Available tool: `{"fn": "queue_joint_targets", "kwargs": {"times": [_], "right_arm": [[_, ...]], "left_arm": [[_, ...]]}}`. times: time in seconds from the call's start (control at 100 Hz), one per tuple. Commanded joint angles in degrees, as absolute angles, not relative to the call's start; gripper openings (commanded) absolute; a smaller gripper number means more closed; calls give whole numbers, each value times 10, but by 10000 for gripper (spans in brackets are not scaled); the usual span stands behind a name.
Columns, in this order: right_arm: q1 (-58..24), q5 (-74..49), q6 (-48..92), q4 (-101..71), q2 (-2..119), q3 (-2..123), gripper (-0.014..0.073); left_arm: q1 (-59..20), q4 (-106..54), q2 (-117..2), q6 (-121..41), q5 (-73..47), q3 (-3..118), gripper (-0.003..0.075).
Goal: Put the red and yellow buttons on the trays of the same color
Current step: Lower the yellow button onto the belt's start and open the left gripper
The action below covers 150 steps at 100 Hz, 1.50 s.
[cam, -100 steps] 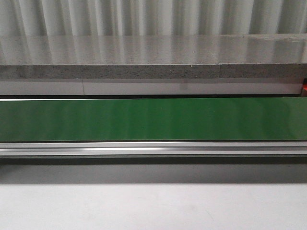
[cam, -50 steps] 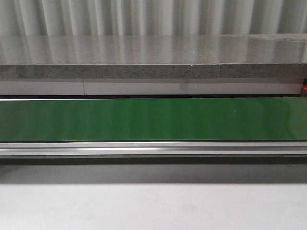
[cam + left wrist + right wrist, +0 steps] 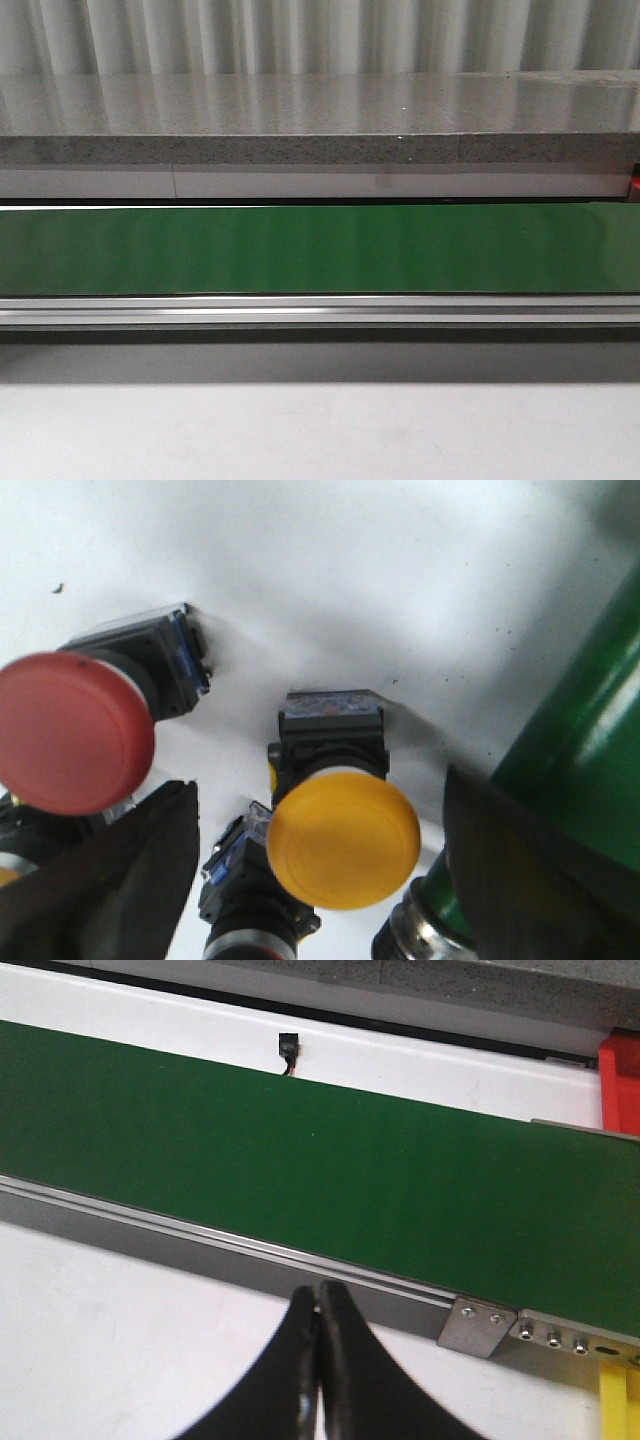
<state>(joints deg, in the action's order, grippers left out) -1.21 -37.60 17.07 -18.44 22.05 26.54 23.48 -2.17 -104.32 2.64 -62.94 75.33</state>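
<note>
In the left wrist view a yellow button [image 3: 343, 838] stands on its black body on the white table, between the wide-apart fingers [image 3: 110, 875] of my open left gripper [image 3: 320, 870]. A red button [image 3: 75, 730] stands beside it, outside the fingers. A third button's black body [image 3: 250, 905] lies close against the yellow one, its cap hidden. My right gripper [image 3: 318, 1305] is shut on nothing, above the white table near the belt's rail. A red tray's corner [image 3: 620, 1080] and a yellow tray's corner [image 3: 620, 1405] show at the edge of the right wrist view. The front view shows no gripper or button.
A green conveyor belt [image 3: 320, 248] with a metal rail [image 3: 320, 310] runs across the table; its end roller [image 3: 415, 935] sits right by the yellow button. A grey stone ledge [image 3: 320, 120] lies behind the belt. A small black connector [image 3: 289, 1052] sits beyond the belt.
</note>
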Motion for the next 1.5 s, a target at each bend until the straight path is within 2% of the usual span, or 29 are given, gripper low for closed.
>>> {"fn": "queue_joint_targets", "kwargs": {"times": [0.0,0.16,0.29,0.65,1.11,1.49], "right_arm": [[-13,-339,177,-191,225,280,-66],[-13,-339,177,-191,225,280,-66],[-13,-339,177,-191,225,280,-66],[-13,-339,177,-191,225,280,-66],[-13,-339,177,-191,225,280,-66],[-13,-339,177,-191,225,280,-66]], "left_arm": [[238,-23,-1031,26,-637,776,465],[238,-23,-1042,24,-636,777,360],[238,-23,-1048,23,-635,777,339],[238,-26,-1040,20,-635,780,208],[204,-26,-905,7,-640,780,206],[120,-24,-901,5,-645,781,206]]}}
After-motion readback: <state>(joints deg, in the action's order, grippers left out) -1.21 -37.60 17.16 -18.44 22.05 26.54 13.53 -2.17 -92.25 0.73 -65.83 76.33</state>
